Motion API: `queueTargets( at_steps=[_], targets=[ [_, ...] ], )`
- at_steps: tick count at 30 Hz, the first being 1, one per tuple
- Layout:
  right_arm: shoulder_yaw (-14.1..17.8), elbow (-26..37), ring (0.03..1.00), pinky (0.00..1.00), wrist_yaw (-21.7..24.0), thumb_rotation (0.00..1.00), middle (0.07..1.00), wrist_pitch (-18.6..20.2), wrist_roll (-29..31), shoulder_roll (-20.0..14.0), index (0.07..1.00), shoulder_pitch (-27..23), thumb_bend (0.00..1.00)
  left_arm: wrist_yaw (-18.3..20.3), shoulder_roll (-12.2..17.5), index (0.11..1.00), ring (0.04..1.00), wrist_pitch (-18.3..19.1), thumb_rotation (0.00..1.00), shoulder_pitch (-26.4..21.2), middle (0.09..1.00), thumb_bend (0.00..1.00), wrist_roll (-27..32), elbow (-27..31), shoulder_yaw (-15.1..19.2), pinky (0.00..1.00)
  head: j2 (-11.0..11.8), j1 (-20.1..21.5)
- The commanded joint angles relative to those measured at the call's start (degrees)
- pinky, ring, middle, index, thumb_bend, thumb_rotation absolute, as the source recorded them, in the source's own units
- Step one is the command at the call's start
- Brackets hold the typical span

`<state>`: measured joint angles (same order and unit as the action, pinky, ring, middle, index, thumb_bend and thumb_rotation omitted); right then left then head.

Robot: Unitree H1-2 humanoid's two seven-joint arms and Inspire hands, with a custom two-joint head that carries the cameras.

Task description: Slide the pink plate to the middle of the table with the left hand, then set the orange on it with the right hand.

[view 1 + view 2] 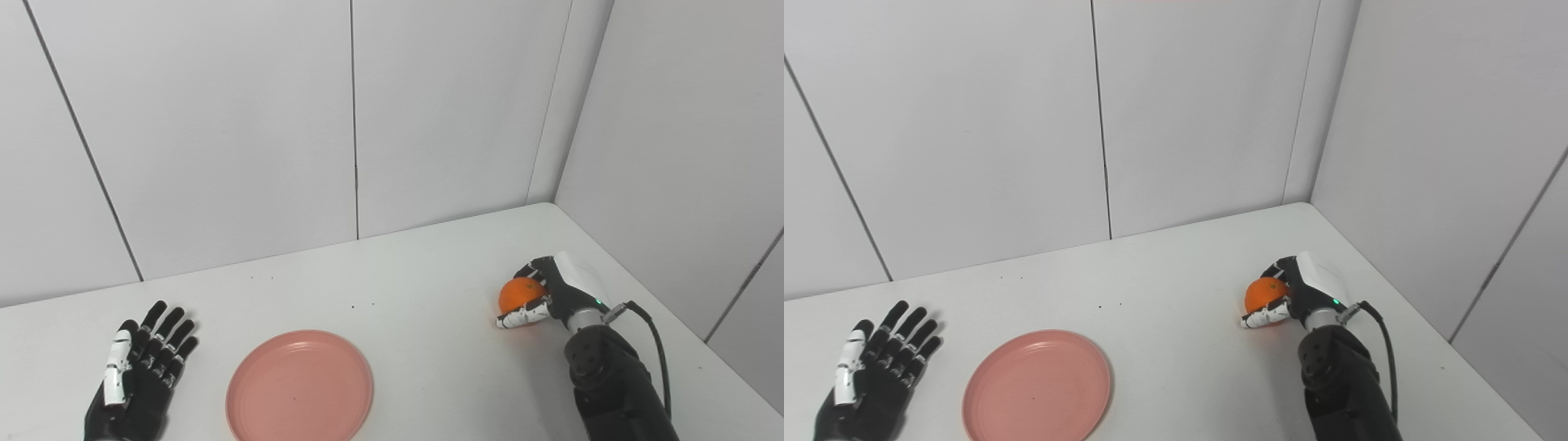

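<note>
Two hands work over a white table [429,343] set into a corner of pale panelled walls [245,122]. The right hand [539,294], at the table's right side near the far corner, is curled around the orange [519,294]: dark fingers [531,267] wrap over the fruit's far side and the white-tipped thumb [520,317] crosses beneath its near side, so the fruit sits enclosed in the grasp. Whether the orange touches the tabletop or is raised just off it cannot be told. A black cable [652,343] loops from the wrist along the right forearm [612,386].

The left hand [138,373] lies at the near left, palm up, fingers [168,331] straight and spread, holding nothing. The plate [300,386], pink and shallow, rests flat on the table just right of that hand without touching it, its near rim cut by the picture's bottom edge. Plate and orange lie well apart, with bare tabletop between them. A few dark specks [352,306] mark the surface beyond the plate.
</note>
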<state>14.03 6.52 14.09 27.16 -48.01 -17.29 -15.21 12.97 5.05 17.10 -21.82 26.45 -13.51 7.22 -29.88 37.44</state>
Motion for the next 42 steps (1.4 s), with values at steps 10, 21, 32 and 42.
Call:
queueTargets(
  at_steps=[10, 21, 32, 42],
  targets=[
    [0.5, 11.7, 0.408, 0.34, -1.7, 0.00, 0.453, -0.3, 4.4, 2.5, 0.529, -3.3, 0.52, -1.9, -1.3, 0.928, 0.926, 2.4, 1.00, 1.1, 0.929, 0.31, -0.8, -0.5, -0.2, 0.95, -0.3, -3.9],
    [-5.0, 18.4, 0.403, 0.33, 1.9, 0.00, 0.449, -0.3, 4.3, 5.1, 0.536, -6.6, 0.52, -2.2, -2.6, 0.905, 0.901, 1.2, 1.00, 2.3, 0.907, 0.32, -2.9, 0.5, -1.4, 0.91, -0.8, -8.9],
    [-14.4, 18.9, 0.403, 0.36, 6.5, 0.00, 0.442, -0.7, 2.6, 8.7, 0.530, -9.0, 0.52, -4.1, -5.5, 0.898, 0.896, 1.0, 1.00, 3.8, 0.903, 0.35, -6.3, 3.7, -3.9, 0.89, -2.9, -18.9],
    [-20.4, 16.5, 0.384, 0.31, 5.6, 0.00, 0.441, -1.1, 6.3, 9.8, 0.531, -10.6, 0.52, -7.9, -9.0, 0.887, 0.880, 2.9, 1.00, 3.8, 0.890, 0.36, -10.0, 6.9, -6.4, 0.87, -6.9, -32.1]
  ],
)
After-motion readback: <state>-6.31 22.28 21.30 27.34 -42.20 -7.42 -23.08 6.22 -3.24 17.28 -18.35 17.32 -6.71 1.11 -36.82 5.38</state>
